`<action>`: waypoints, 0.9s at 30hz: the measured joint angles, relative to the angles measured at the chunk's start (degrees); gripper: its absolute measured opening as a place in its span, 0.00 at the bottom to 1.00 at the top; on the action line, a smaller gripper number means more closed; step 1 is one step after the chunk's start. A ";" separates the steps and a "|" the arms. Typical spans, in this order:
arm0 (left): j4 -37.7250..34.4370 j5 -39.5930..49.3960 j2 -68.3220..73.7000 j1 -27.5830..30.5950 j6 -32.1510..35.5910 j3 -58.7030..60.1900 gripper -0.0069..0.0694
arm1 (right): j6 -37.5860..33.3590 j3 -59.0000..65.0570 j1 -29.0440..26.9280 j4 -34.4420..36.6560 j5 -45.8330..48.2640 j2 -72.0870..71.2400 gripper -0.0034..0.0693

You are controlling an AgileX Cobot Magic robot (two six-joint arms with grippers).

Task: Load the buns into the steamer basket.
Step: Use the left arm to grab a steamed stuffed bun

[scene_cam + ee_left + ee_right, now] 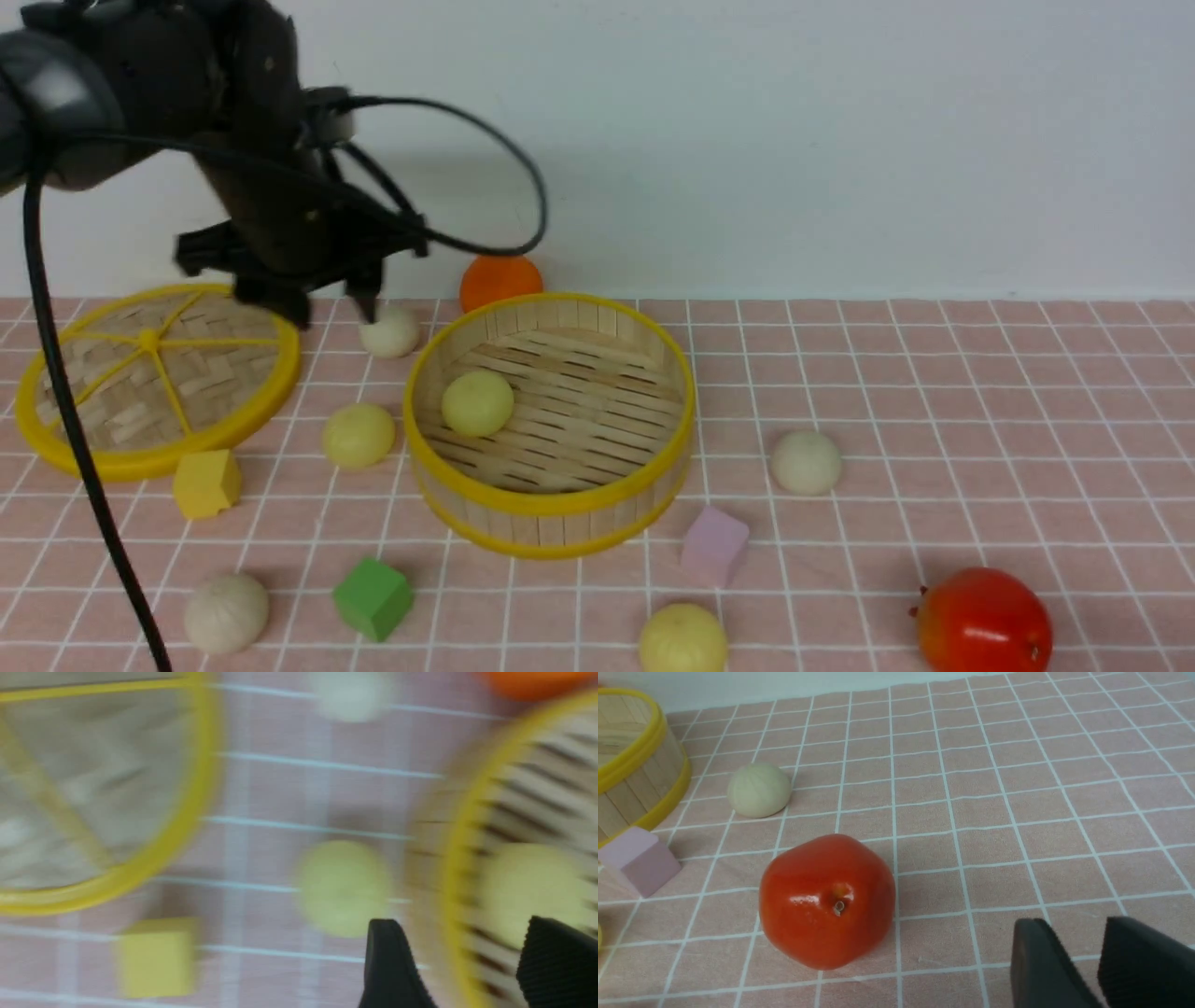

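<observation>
buns: six in view. one pale yellow bun (477,402) lies on the slatted floor of the steamer basket (551,507), near its left wall; the other five are out on the cloth.
nearest loose: a second yellow bun (358,435) just left of the basket; an off-white bun (390,332) behind it, close to the left fingertips.
farther loose: right bun (807,462), front-left bun (226,612), front bun (682,639).
left gripper (330,313): released, jaws wide and empty, hanging between the lid (140,462) and the basket.
right gripper (1083,966): jaws partly apart, empty, low beside the red fruit (826,900).
step, as i judge it: fetch the next bun with the left arm.
doing it well: come straight down astride the ball and close gently at its widest part, since it will roll. lift clear of the rim and let go low, away from the bun already inside.
</observation>
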 joint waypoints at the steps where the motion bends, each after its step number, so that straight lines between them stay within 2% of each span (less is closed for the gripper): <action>1: 0.55 -0.35 0.95 0.22 -0.25 0.76 0.61 | 0.00 0.00 0.00 0.00 0.00 0.00 0.38; 7: 1.71 -2.01 5.74 0.22 -0.77 1.59 0.54 | 0.00 0.00 0.00 0.00 0.00 0.00 0.38; 19: 4.08 -3.75 12.14 0.22 -3.25 1.59 0.50 | 0.00 0.00 0.00 0.00 0.00 0.00 0.38; 23: 3.45 -4.61 12.82 0.33 -2.31 1.46 0.34 | 0.00 0.00 0.00 0.00 0.00 0.00 0.38; 26: 2.18 -3.41 12.43 1.05 -1.28 0.47 0.14 | 0.00 0.00 0.00 0.00 0.00 0.00 0.38; 27: 1.97 -3.13 12.37 1.18 -1.01 0.20 0.13 | 0.00 0.00 0.00 0.00 0.00 0.00 0.38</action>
